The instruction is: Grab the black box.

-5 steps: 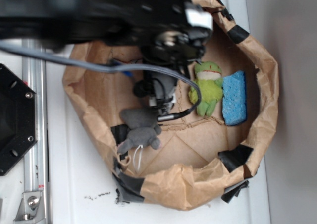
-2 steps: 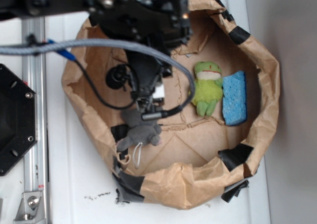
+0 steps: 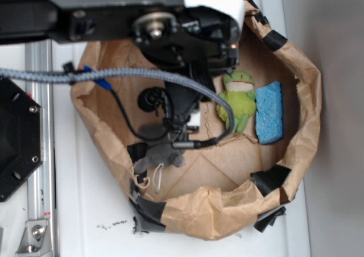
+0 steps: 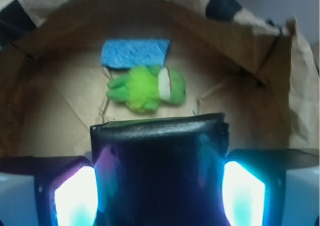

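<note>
The black box (image 4: pixel 159 166) fills the lower middle of the wrist view, glossy with a rounded top edge. My gripper (image 4: pixel 159 191) is shut on it, with a glowing finger pad (image 4: pixel 72 198) pressed against each side. In the exterior view the gripper (image 3: pixel 183 133) hangs inside the brown paper bag (image 3: pixel 310 98), just above a grey plush (image 3: pixel 162 154). There the arm hides the box.
A green frog plush (image 3: pixel 239 100) and a blue sponge (image 3: pixel 268 112) lie side by side to the gripper's right on the bag floor. Black tape patches sit on the bag's crumpled rim. A black hexagonal plate (image 3: pixel 17 137) and a metal rail (image 3: pixel 40 200) are left of the bag.
The arm has risen over the bag, barely moving sideways, and its tip now sits a little farther above the grey plush. The frog and sponge have not moved.
</note>
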Controlling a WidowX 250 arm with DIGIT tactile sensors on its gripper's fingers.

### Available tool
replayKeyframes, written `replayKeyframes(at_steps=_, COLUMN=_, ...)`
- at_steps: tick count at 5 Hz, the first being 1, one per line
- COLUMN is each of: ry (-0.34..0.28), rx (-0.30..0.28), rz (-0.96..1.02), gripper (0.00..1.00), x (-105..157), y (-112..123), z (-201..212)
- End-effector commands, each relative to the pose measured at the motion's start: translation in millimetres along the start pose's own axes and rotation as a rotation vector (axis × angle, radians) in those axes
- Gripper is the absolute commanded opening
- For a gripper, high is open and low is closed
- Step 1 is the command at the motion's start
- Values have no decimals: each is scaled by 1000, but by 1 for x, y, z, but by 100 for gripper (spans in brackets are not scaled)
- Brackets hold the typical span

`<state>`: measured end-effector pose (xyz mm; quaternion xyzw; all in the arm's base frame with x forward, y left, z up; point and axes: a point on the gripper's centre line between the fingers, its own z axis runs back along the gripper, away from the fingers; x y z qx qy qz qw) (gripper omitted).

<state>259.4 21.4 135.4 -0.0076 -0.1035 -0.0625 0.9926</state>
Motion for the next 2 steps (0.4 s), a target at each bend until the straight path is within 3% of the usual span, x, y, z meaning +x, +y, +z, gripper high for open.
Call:
replayKeyframes(at_steps=1, ry=-119, rx=4, rz=-12, gripper=0, x=-3, y=-4, z=12)
replayKeyframes(at_steps=2, ry=-98, rx=14, rz=-43, gripper=0, x=-3, y=-4, z=10)
